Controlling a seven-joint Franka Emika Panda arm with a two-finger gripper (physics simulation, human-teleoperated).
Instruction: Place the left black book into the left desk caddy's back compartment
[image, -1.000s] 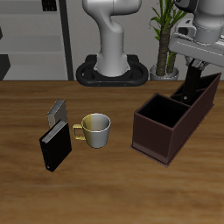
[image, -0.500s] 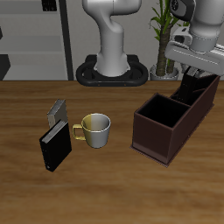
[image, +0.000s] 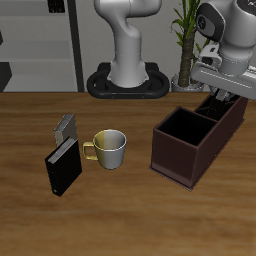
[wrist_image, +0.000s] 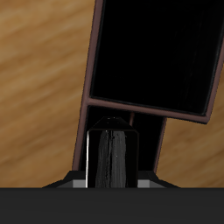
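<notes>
While the gripper (image: 222, 96) hangs over the left desk caddy (image: 190, 150), I read this as the lowering stage. The caddy sits near the worktop's back edge, toward the corner by the potted plant (image: 188, 40), well apart from the mug (image: 108, 148).

The left black book (wrist_image: 112, 159) shows in the wrist view as a dark glossy slab standing inside the back compartment (image: 222, 108), between the slanted walls, with the square front section beyond the divider. In the exterior view the book is mostly hidden by the caddy's walls and the hand.

I can't tell the finger state: the tips are hidden in both views, so clamped or released is unknown.

To do it well, I'd confirm the book's lower edge is bottomed out, open the fingers fully, then lift straight up along the book's plane. Sideways drift risks dragging the book or nudging the thin walls.

The other black book (image: 63, 168) and small grey book (image: 66, 126) stand beside the mug, untouched.
</notes>
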